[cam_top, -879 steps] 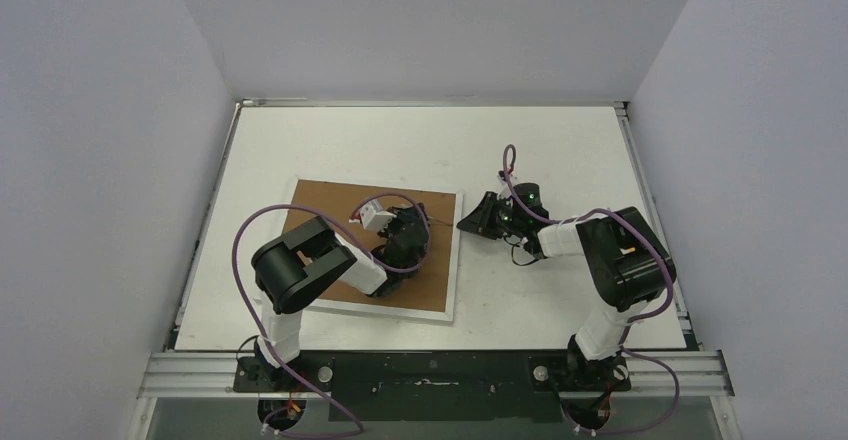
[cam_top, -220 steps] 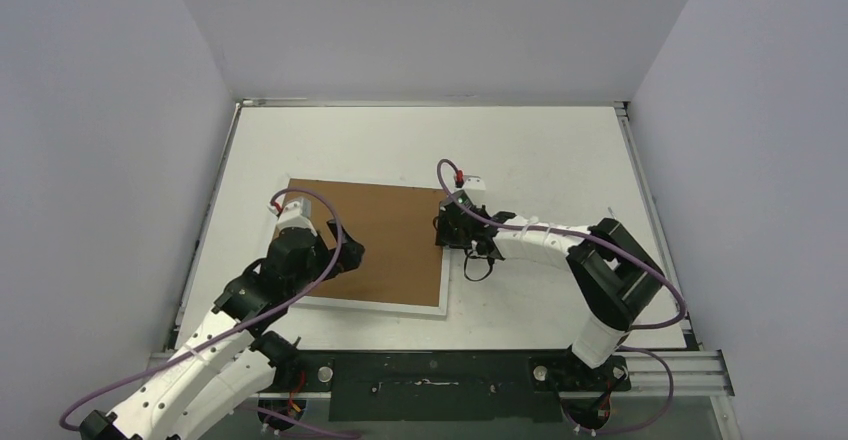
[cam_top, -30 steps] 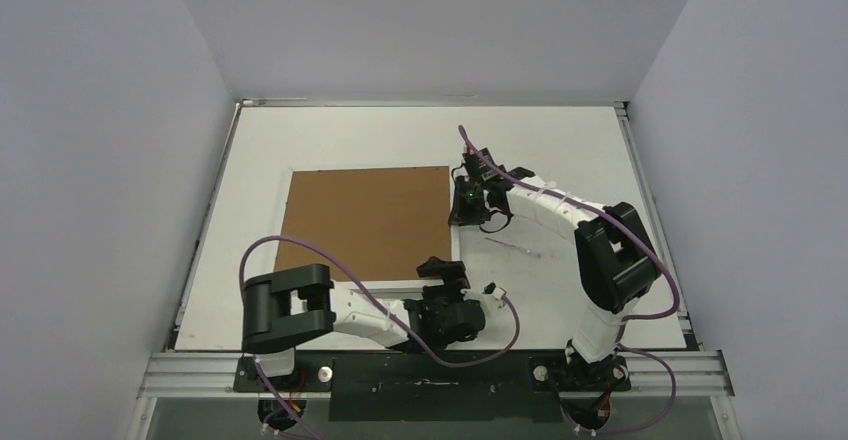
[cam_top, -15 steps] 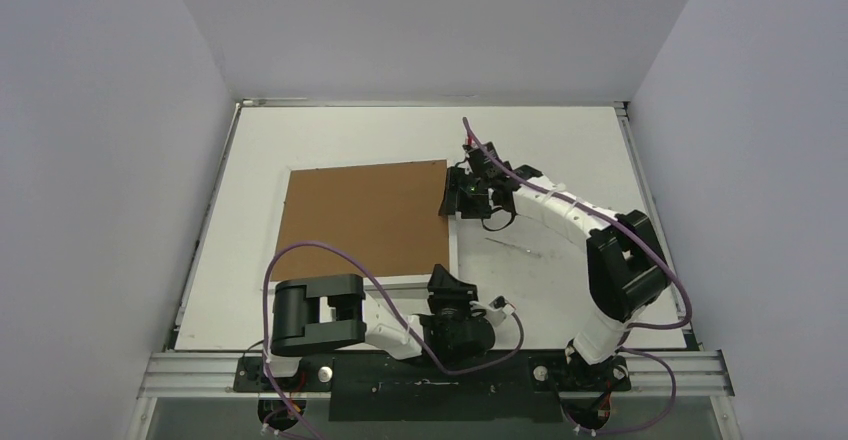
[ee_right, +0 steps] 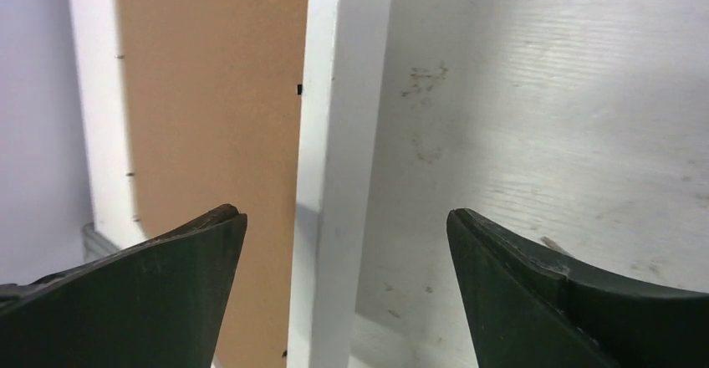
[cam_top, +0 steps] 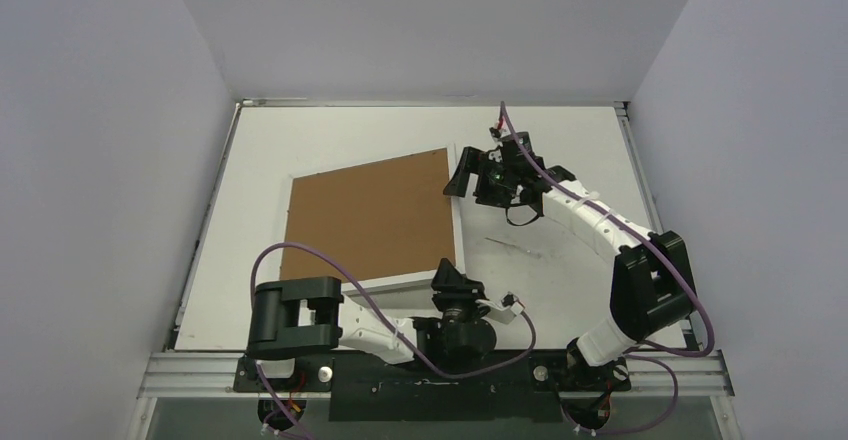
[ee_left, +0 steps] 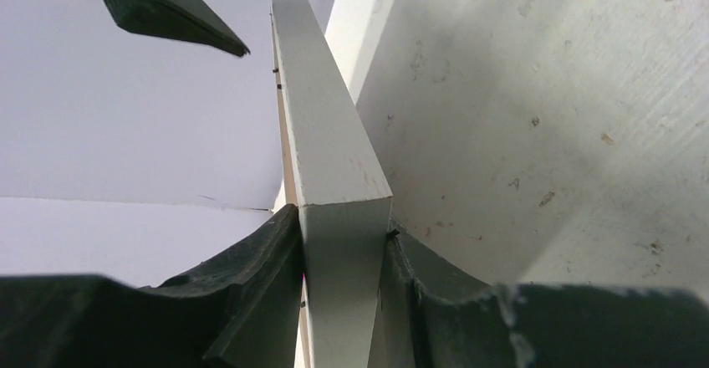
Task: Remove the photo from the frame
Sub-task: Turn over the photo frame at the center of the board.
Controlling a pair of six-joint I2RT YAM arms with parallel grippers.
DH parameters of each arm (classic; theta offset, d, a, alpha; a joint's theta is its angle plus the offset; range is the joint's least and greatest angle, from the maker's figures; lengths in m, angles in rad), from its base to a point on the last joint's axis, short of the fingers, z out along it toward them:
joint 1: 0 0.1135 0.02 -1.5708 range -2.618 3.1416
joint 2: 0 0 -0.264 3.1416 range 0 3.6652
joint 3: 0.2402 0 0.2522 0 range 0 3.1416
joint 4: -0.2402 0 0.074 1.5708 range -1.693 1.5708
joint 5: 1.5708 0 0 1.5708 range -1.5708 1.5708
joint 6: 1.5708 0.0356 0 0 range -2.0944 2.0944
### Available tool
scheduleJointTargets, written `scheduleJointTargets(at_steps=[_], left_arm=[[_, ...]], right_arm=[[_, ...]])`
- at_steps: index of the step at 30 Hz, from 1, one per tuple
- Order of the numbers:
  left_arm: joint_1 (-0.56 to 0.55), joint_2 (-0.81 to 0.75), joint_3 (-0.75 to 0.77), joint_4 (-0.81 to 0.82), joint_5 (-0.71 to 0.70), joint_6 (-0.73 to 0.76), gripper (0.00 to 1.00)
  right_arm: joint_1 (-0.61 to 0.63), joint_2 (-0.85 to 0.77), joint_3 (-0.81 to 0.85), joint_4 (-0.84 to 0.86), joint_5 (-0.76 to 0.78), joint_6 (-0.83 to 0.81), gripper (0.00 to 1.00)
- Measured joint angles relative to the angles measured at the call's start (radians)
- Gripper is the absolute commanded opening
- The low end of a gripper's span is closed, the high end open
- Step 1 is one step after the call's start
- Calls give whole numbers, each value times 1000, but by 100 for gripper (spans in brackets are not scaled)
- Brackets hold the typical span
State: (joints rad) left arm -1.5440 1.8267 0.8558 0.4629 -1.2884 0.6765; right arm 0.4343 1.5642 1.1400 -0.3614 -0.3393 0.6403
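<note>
The task is at an early stage. The frame (cam_top: pixel 365 222) is tipped up along its right side on the table (cam_top: pixel 560 140), its brown back (ee_right: pixel 209 92) facing up and toward the left. The photo is nowhere in view; it is presumably inside, behind that back, which looks closed.

The left gripper (cam_top: pixel 448 280) has the frame's near right corner. In the left wrist view its fingers (ee_left: pixel 251 301) are pressed on either side of the white border (ee_left: pixel 322 134), closed firmly onto it.

The right gripper (cam_top: pixel 463 178) is near the middle of the right side with its jaws spread wide. In its own wrist view they stand apart on either side of the white edge (ee_right: pixel 339 134), gripping nothing.

What is left is nearly everything: the back has to be opened or lifted away, and the photo has to be found, drawn out and set apart from the frame.
</note>
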Motion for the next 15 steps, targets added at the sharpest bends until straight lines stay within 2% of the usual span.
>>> scheduleJointTargets(at_steps=[3, 5, 12, 15], left_arm=[[-16, -14, 14, 18, -21, 19, 7], [-28, -15, 21, 49, -32, 45, 7], [-58, -15, 22, 239, -84, 210, 8], [-59, -15, 26, 317, -104, 271, 15]], right_arm=[[-5, 0, -19, 51, -80, 28, 92], [-10, 0, -48, 107, -158, 70, 83], [-18, -3, -76, 172, -279, 157, 30], [-32, -13, -76, 175, -311, 188, 16]])
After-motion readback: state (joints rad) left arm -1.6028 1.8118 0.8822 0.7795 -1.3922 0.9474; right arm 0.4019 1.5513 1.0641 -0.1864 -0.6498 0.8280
